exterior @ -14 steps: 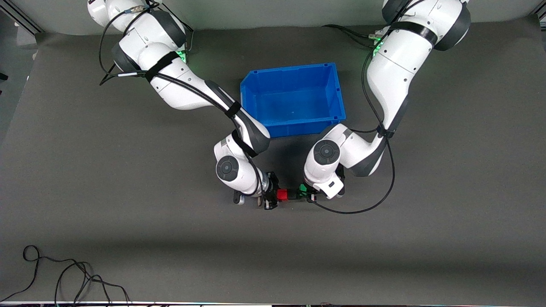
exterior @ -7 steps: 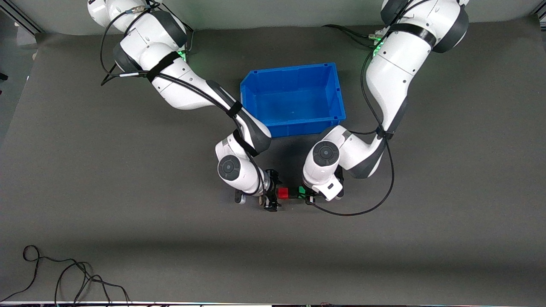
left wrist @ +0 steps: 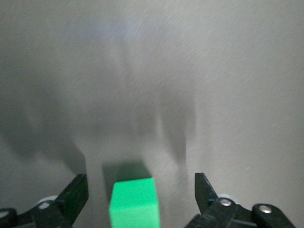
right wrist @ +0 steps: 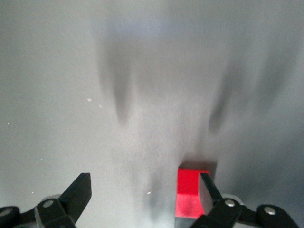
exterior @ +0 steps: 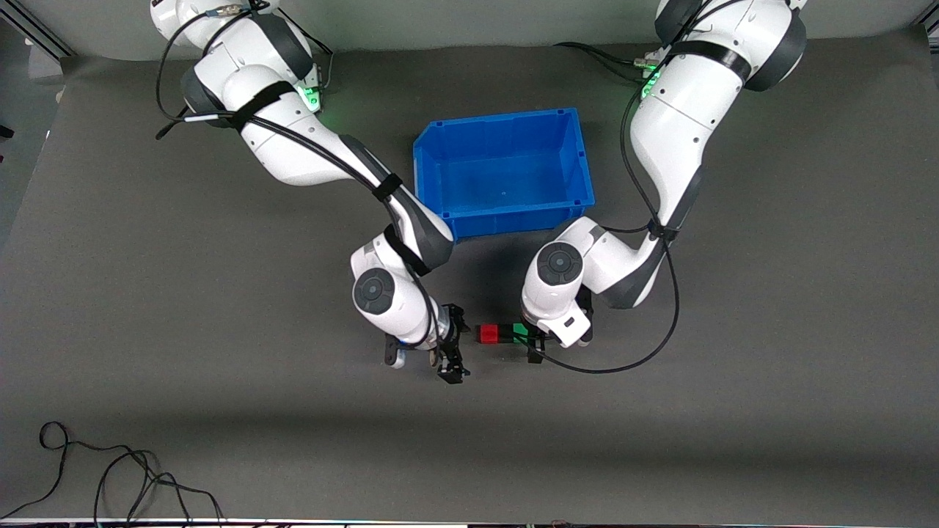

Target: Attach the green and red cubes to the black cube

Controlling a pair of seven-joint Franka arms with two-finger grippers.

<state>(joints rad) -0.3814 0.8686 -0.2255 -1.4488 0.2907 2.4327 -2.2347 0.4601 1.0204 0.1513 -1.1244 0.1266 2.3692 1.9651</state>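
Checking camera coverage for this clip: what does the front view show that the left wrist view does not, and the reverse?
Only the front view shows the red cube, the black cube between it and the green one, the blue bin, both arms, and the right end effector open beside the row. Only the left wrist view shows the left end effector open, its fingers apart from the green cube's sides. Both show the green cube and the gray table.

A blue bin (exterior: 505, 172) sits open on the dark table (exterior: 770, 352). A black cable (exterior: 110, 477) lies coiled near the table's front edge.
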